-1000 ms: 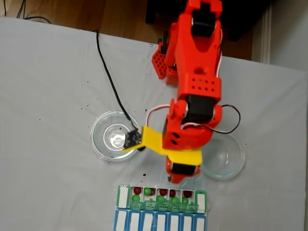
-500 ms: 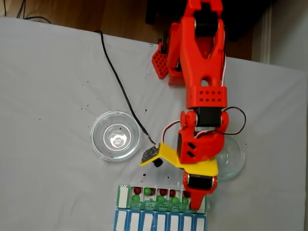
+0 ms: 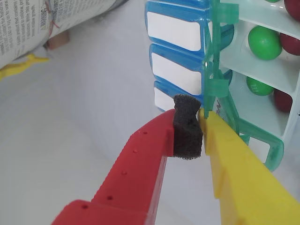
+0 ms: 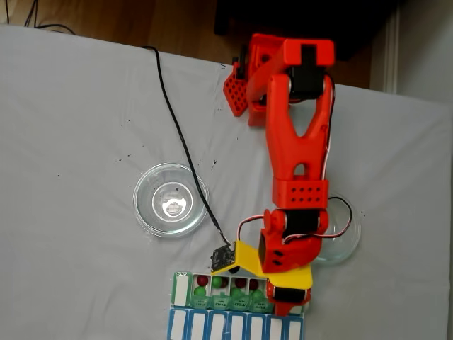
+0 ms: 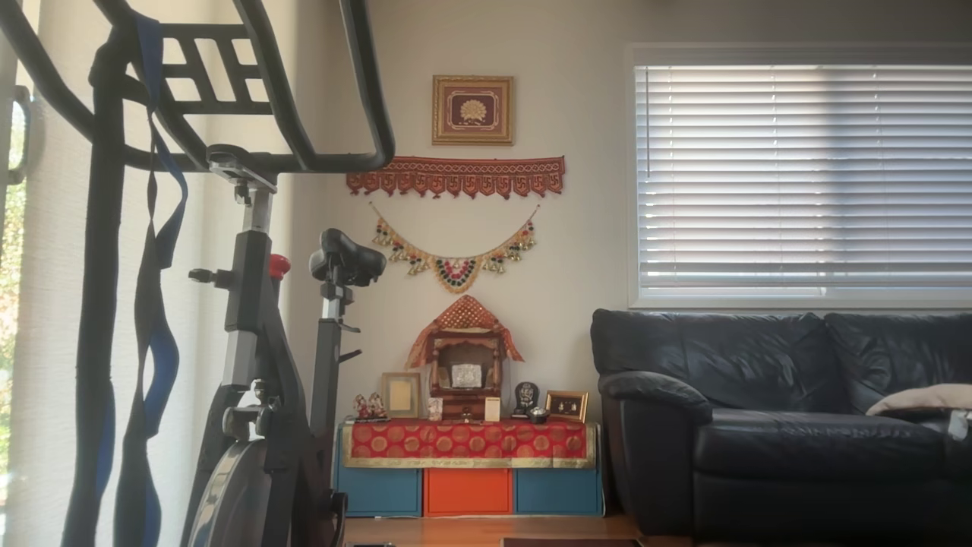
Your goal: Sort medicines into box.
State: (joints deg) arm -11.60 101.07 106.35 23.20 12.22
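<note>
In wrist view, red-and-yellow two-finger gripper (image 3: 202, 123) was closed next to an upright translucent green lid (image 3: 214, 86) of the long white pill organiser box (image 3: 262, 77), w/ green (image 3: 264, 42) & dark red round ball medicines (image 3: 283, 100) in its compartments to the right

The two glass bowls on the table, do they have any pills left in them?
No, in the fixed view the left glass bowl looks empty, and the visible part of the right glass bowl beside the red arm holds no balls.
</note>
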